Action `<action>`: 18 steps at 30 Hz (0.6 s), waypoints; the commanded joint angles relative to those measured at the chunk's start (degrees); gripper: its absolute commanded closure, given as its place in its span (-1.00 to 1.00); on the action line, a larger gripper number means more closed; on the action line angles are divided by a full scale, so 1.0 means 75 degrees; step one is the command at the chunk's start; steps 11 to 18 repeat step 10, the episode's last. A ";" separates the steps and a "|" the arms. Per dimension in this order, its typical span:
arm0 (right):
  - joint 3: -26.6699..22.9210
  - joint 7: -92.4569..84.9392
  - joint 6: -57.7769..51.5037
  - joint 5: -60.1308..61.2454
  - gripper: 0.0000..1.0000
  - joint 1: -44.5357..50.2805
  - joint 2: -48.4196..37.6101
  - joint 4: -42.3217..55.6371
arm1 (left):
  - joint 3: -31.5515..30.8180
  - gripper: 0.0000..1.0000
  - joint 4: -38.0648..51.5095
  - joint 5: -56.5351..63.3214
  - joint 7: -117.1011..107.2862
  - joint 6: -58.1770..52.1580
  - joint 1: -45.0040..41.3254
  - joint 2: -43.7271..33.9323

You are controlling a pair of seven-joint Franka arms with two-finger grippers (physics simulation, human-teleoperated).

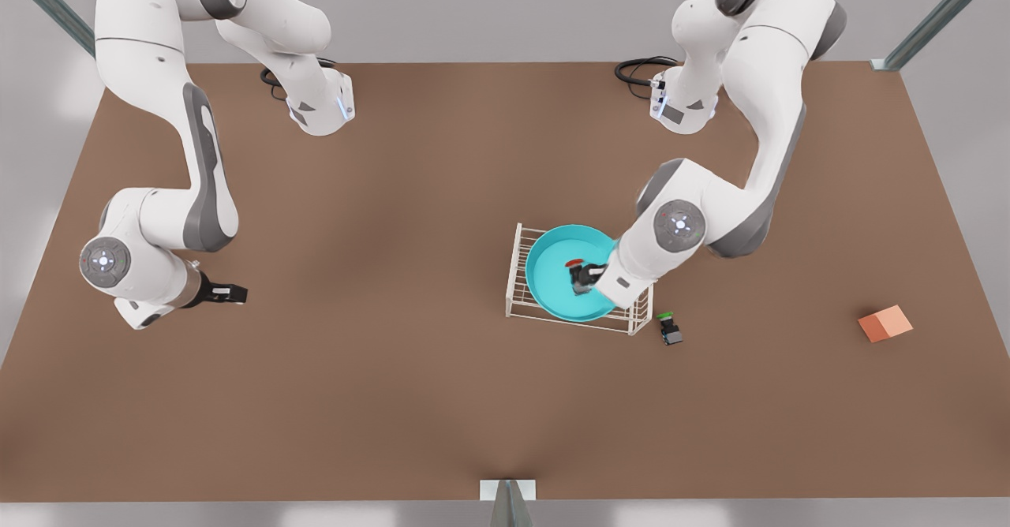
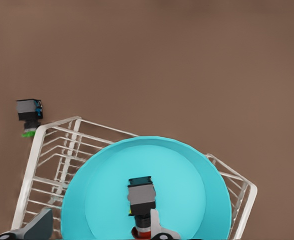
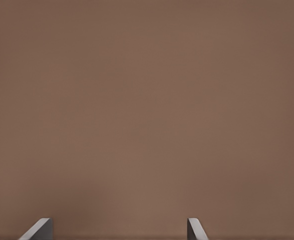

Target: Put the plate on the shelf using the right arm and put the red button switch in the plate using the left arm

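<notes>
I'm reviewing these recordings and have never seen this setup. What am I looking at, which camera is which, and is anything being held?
Two white robot arms stand on a brown table. The big picture looks down from an outside camera; the other two come from cameras on the arms' wrists. A turquoise plate sits on a white wire shelf, and the red button switch lies in the plate. The left gripper hangs over it, open, one finger beside the switch, so nothing is held. The right gripper waits open at the front view's left. A green-capped switch and an orange block lie on the table.
</notes>
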 commanded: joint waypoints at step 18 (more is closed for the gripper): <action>0.0000 -0.0105 0.0034 0.0025 -1.00 0.0000 0.0058 0.0004 | 0.3146 -1.00 -0.0772 -0.1620 0.5458 -0.1357 0.0428 -0.2141</action>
